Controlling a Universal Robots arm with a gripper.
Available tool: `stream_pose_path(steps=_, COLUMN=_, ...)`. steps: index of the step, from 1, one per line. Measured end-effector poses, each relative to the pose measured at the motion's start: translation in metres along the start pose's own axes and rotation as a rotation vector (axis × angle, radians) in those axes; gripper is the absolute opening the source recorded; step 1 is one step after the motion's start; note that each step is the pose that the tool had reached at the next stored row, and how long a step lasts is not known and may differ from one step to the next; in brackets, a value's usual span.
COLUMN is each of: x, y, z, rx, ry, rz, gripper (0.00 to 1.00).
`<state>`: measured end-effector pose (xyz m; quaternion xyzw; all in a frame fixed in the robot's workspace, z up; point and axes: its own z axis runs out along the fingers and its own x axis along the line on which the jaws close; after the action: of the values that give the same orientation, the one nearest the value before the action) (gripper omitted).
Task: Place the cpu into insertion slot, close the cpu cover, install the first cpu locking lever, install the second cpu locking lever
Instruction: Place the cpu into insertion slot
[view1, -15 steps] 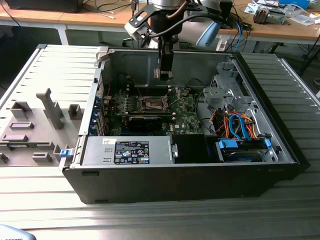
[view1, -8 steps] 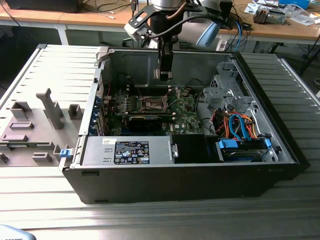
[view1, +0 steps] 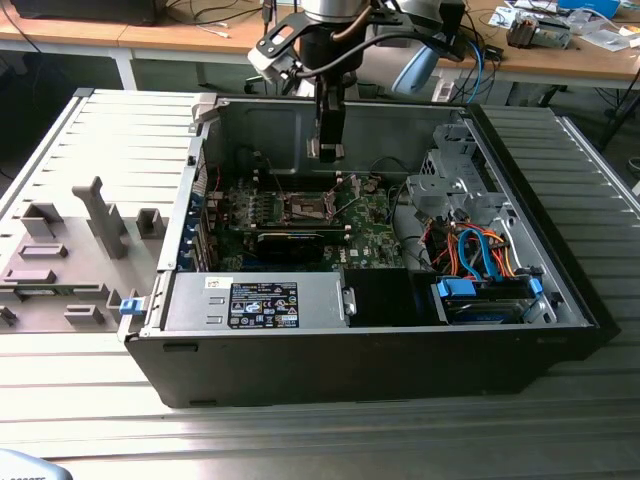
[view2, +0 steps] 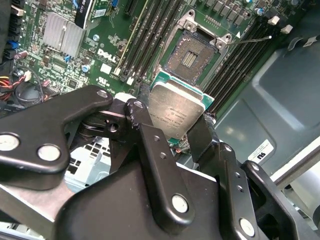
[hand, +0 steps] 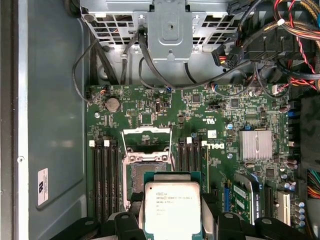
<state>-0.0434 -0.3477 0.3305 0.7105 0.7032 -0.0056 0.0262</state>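
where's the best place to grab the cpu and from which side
Probably by two opposite thin edges, as the hand has it now. The cpu is a flat square plate, so pinching its sides leaves the silvery top and the underside free. Come from the top-face side, so the underside can go flat onto the insertion slot.

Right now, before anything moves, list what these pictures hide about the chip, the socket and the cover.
- Chip, first wrist view: one edge is cut off by the picture's border, and the end effector gripping it covers its sides.
- Chip's underside: it faces away in both wrist views.
- Socket, first wrist view: the held chip covers part of it.
- Cover: in the exterior view, too small to tell apart from the socket.
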Motion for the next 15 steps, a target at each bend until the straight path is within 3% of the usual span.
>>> stream_pose_path(steps=15, x=0.0001, y=-0.0013, z=0.0019, rx=0.0000, ry=0.0000, rz=0.000, gripper=0.55)
